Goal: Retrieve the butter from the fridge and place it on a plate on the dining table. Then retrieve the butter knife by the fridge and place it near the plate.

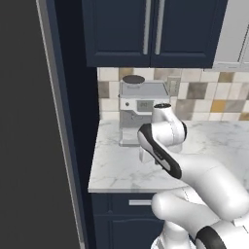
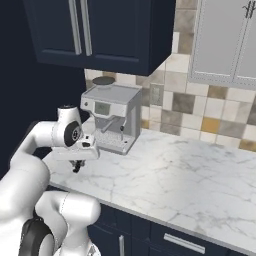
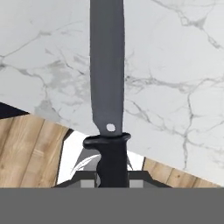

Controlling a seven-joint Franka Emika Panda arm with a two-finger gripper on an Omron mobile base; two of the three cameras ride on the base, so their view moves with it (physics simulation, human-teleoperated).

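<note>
Pincer [image 3: 113, 177] clamped on the knife [image 3: 107, 78] handle, blade pointing straight out ahead, marble bench [image 3: 175, 87] below it.

1. The butter knife [image 3: 107, 87] runs up the middle of the frame, from the bottom centre to the top edge.
2. Its blade is flat and dark grey, with a small pale hole near its lower end, just above the guard.
3. The black handle starts at a flared guard slightly below centre and drops down to the gripper [image 3: 113, 178] at the bottom of the frame; the gripper is closed on the handle.
4. Behind the blade, a white marble counter [image 3: 175, 78] with grey veins covers the upper part of the frame.
5. The counter's edge slants from middle left down to lower right.
6. Below that edge, a wooden plank floor [image 3: 26, 153] shows at lower left and lower right.
</note>
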